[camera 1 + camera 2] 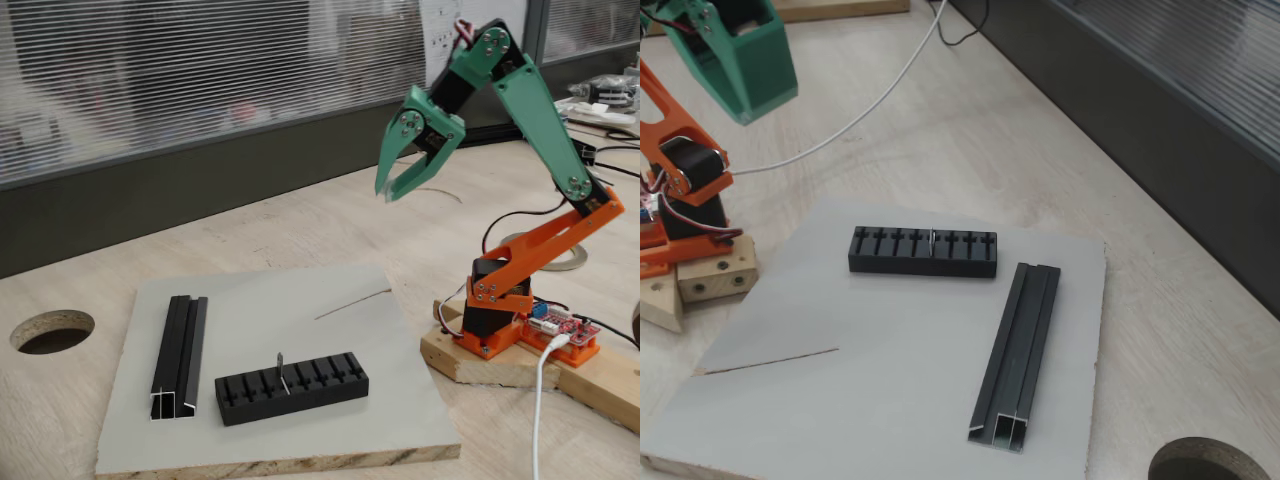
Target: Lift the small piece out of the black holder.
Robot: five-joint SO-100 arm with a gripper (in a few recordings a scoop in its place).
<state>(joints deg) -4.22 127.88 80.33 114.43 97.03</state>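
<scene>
Going left to right in the fixed view that faces the arm, we first get a round hole (52, 331) cut in the pale wooden table (300, 225). Next is the flat grey board (300, 335), and on it a long narrow black channel rail with a silvery cut end (180, 357).

Just right of the rail sits the low rectangular matte black holder block with a row of T-shaped slots (292, 388). The tiny thin grey metal tab (281, 367) stands upright in one of the middle slots, poking up above the top. We see it in the other fixed view too, as a pale sliver (931, 238) mid-row in the holder (923, 251).

Further right there's a thin wire-like grey line (352, 303) lying on the board.

Then the green and orange arm: its green two-finger gripper (385, 192) hangs high, well apart from the holder, fingers only slightly open with nothing between them.
</scene>
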